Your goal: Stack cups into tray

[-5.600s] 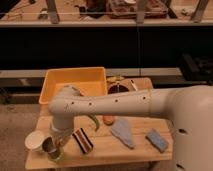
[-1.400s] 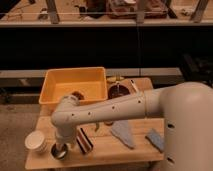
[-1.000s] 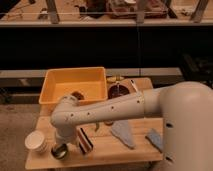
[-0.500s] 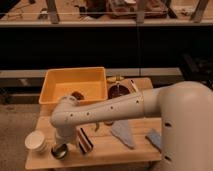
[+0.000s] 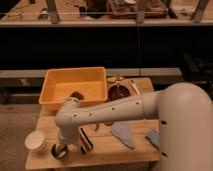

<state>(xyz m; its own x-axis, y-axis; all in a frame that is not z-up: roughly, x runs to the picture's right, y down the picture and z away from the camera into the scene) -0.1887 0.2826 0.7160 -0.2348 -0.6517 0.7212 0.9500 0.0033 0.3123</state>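
The yellow-orange tray [image 5: 56,85] stands at the back left of the wooden table, with a small dark thing [image 5: 76,95] inside it near its front wall. The white ribbed cup [image 5: 36,141] stands upright at the table's front left corner. Just right of it stands a small dark grey cup [image 5: 60,153]. My gripper [image 5: 63,148] is down on that cup, at or in its mouth, and the white arm hides it. I cannot pick out the light-green cup.
A dark striped object [image 5: 86,141] stands just right of the gripper. A dark red round dish [image 5: 119,92] sits right of the tray, with a yellow item [image 5: 115,78] behind it. A grey cloth [image 5: 123,134] and a blue sponge [image 5: 152,138] lie at the front right.
Since the earliest frame the arm has moved down, bringing the gripper onto the cup at the front left. Over the last second the arm has moved slightly.
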